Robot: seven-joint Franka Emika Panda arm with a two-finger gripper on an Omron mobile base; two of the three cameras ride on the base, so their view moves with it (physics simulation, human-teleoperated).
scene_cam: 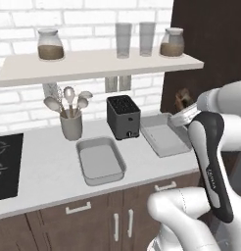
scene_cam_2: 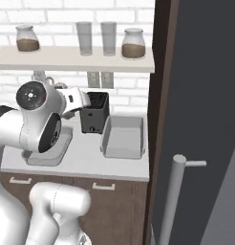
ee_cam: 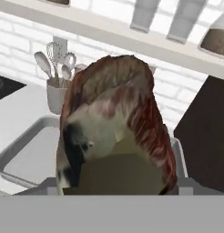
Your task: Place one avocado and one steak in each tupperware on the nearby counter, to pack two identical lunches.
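A raw red-and-white marbled steak [ee_cam: 111,127] looms close in the hand view, with my gripper [scene_cam: 184,116] shut on it. The fingertips are hidden behind the meat. The gripper hangs in front of the counter, between the left tupperware and the right tupperware [scene_cam: 164,133], a shallow grey tray at the right end of the counter [scene_cam: 49,176]. A brown sliver of the steak [scene_cam: 182,98] shows above the hand. The left tupperware [scene_cam: 100,160] lies bare in front of the toaster. In the right base view the right tupperware [scene_cam_2: 123,136] is bare too, and the arm covers most of the left tupperware [scene_cam_2: 62,146]. The avocado is out of view.
A black toaster [scene_cam: 123,116] stands between the trays at the back. A utensil crock [scene_cam: 71,123] and a cooktop [scene_cam: 5,164] lie to the left. A wall shelf [scene_cam: 93,63] with jars and glasses hangs overhead. A tall dark door [scene_cam_2: 200,95] with a handle [scene_cam_2: 174,191] bounds the right.
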